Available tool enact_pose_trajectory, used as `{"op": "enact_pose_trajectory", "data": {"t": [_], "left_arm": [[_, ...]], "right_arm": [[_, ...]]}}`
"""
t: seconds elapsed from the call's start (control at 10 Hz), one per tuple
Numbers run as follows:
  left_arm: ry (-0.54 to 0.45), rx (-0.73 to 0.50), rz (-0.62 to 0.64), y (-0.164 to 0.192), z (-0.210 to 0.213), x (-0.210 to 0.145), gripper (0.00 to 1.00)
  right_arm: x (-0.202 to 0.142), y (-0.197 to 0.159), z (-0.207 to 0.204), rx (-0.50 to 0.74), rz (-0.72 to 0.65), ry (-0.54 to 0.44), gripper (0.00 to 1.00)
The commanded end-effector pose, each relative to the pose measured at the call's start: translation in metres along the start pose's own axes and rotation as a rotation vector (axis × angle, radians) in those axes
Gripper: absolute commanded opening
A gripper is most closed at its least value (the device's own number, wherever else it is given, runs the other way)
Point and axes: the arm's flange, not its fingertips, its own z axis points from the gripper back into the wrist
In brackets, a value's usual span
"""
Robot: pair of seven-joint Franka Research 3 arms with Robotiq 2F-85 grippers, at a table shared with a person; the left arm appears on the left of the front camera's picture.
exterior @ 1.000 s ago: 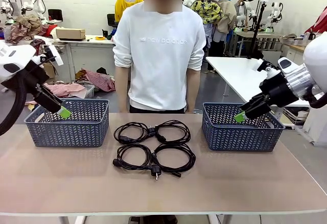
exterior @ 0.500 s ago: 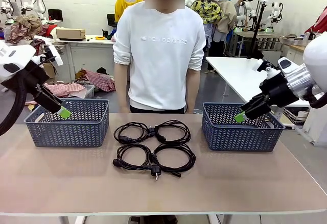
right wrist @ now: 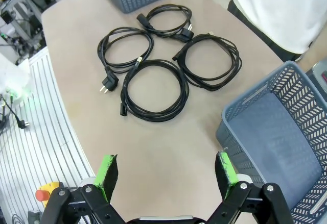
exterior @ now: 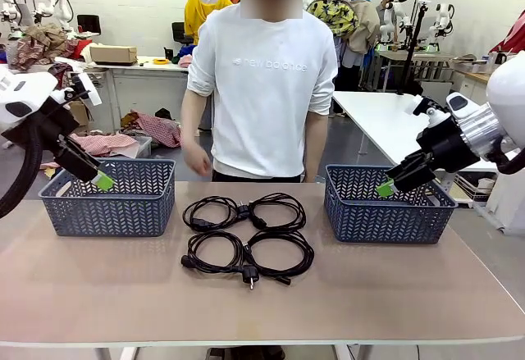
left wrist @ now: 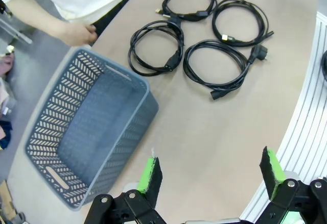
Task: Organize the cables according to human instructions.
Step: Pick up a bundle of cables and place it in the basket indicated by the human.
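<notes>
Several black cables lie as round coils in the middle of the table: two at the back [exterior: 212,211] [exterior: 279,211] and two nearer me [exterior: 212,252] [exterior: 281,255]. The left wrist view shows them beyond the left basket, one coil [left wrist: 156,48] closest to it. In the right wrist view a coil [right wrist: 153,89] lies nearest. My left gripper [exterior: 100,181] [left wrist: 210,173] hangs open and empty above the table, on the near side of the left basket. My right gripper [exterior: 385,188] [right wrist: 167,170] hangs open and empty by the right basket's near left corner. Neither touches a cable.
A grey-blue basket [exterior: 107,212] [left wrist: 122,142] stands at the table's left, another [exterior: 385,216] [right wrist: 255,94] at the right; both look empty. A person in a white sweatshirt [exterior: 262,89] stands at the far edge, one hand [exterior: 197,161] [left wrist: 76,32] low near the left basket.
The person has shifted slightly to the right and swung one arm outward, bringing that hand towards the table's far edge. Both arms and the cables have stayed still.
</notes>
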Motion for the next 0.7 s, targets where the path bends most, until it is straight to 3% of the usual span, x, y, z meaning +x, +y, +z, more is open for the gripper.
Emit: {"op": "enact_pose_trajectory", "data": {"t": [0.0, 0.6], "left_arm": [[-0.016, -0.015, -0.008, 0.0008, 0.0018, -0.0012, 1.00], [-0.016, -0.015, -0.008, 0.0008, 0.0018, -0.0012, 1.00]], "right_arm": [[0.0007, -0.0034, -0.0008, 0.016, 0.018, -0.024, 1.00], [0.0007, -0.0034, -0.0008, 0.016, 0.018, -0.024, 1.00]]}}
